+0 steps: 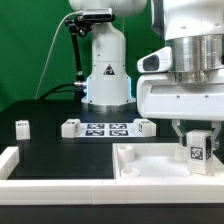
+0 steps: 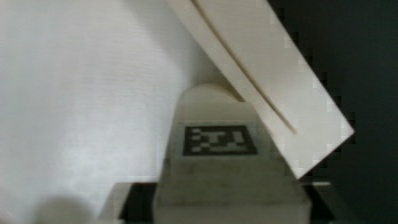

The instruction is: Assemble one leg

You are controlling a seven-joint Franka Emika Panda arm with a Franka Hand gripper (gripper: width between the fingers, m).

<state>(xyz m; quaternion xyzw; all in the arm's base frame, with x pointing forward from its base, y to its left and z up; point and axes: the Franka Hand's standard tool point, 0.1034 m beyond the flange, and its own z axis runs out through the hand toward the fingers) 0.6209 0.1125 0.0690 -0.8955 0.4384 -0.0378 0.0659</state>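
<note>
The leg (image 1: 196,150), a small blocky white plastic piece bearing a square black-and-white tag, sits clamped in the tool (image 1: 196,131) over the smooth, raised-rim white panel (image 1: 150,165) near the black tabletop's (image 1: 60,155) front edge.

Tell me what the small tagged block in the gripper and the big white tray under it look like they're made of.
The leg: probably matte white plastic, with an even colour, crisp moulded edges, and a printed black-and-white tag that looks like a sticker. The white panel: likely similar smooth matte plastic, judging by its thin raised rims; painted wood can't be ruled out.
</note>
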